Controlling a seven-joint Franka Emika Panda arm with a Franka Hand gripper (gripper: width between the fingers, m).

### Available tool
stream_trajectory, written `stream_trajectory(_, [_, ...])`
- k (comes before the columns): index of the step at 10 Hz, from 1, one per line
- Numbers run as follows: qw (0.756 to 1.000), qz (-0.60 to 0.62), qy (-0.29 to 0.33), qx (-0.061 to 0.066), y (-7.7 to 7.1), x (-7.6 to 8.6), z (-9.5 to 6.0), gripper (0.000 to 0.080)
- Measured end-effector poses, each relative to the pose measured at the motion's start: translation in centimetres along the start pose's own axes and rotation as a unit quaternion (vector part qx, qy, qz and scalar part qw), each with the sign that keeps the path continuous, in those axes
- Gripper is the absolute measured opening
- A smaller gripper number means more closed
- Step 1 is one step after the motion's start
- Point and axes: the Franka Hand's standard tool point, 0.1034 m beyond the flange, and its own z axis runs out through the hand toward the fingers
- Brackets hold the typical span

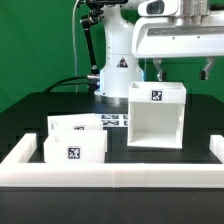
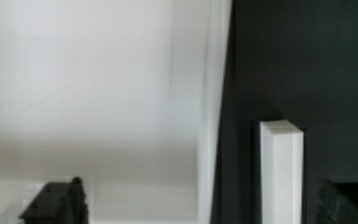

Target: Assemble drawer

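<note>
Exterior view's left side is showing the border wall (image 1: 22,152) running along the edge of the black table (image 1: 40,108) and turning across the front. Just inside it, two small trays of the drawer are sitting close together: the front tray (image 1: 74,150) is facing the camera with a square tag on its wall, and the back tray (image 1: 70,124) is standing right behind it, partly hidden; whether they are touching cannot be told. Toward the middle, the marker board (image 1: 114,121) is lying flat on the table, and the arm base (image 1: 116,62) is rising behind it against the green backdrop (image 1: 40,40). Right of the middle, the box housing (image 1: 155,118) is standing upright on the table, well apart from the trays, its opening facing the camera and a tag showing near its upper edge. The gripper (image 1: 183,72) is hanging above the housing's right edge, its jaws spread wide and holding nothing, one finger over the housing and the other beyond it.

Wrist view is looking down past the dark fingertips (image 2: 55,202); the gripper (image 2: 199,205) is gaping open over a broad white surface (image 2: 87,90) beside dark table, with a narrow white wall edge (image 2: 282,170) standing between the fingers.
</note>
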Motion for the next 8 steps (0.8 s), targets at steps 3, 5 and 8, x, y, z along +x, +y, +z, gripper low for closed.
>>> stream_trajectory(3, [1.0, 0.002, -0.002, 0.003, -0.2, -0.6, 0.6, 0.065])
stream_trajectory(5, [0.999, 0.028, -0.005, 0.017, -0.3, -0.8, 1.3, 0.065])
stream_trajectory(8, [0.999, 0.036, -0.02, 0.02, -0.4, -1.9, 2.5, 0.065])
